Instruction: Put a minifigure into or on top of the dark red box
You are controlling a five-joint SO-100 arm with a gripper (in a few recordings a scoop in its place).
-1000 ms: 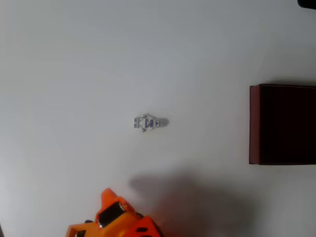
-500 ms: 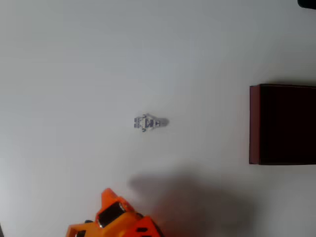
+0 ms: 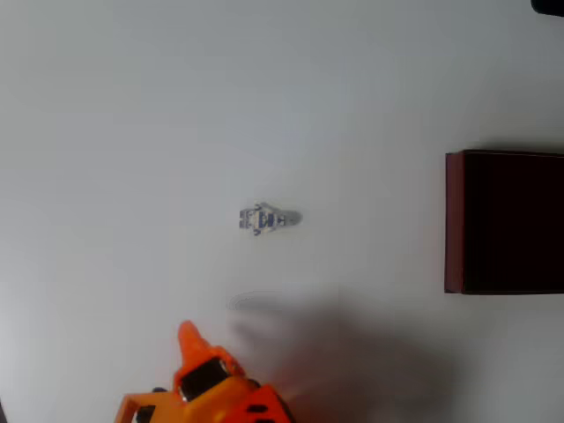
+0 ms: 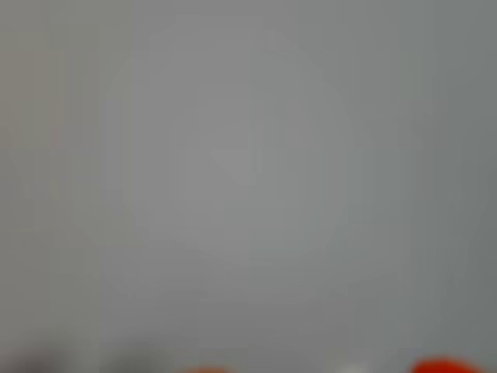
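In the overhead view we see a white table [image 3: 132, 106] lit evenly; the minifigure [image 3: 269, 218] lies flat on it near the middle of the picture, its long axis running left to right, pale with bluish marks along the body; nothing touches it. The dark red box [image 3: 454, 220] sits at the right edge, well apart from the figure; we make out its thin maroon left wall and a nearly black inside, and the picture's border cuts its right part off. At the bottom edge, left of centre, the orange gripper [image 3: 188, 337] comes into the picture (a pointed orange tip above a black block on the orange body); it is below the figure and apart from it, with bare table between; we cannot tell whether its fingers are spread or pressed together. A soft grey shadow [image 3: 344, 361] spreads on the table to the right of the arm.

In the wrist view we get a blurred grey field; an orange-red blob [image 4: 443, 365] sits at the bottom edge towards the right, too smeared to name.
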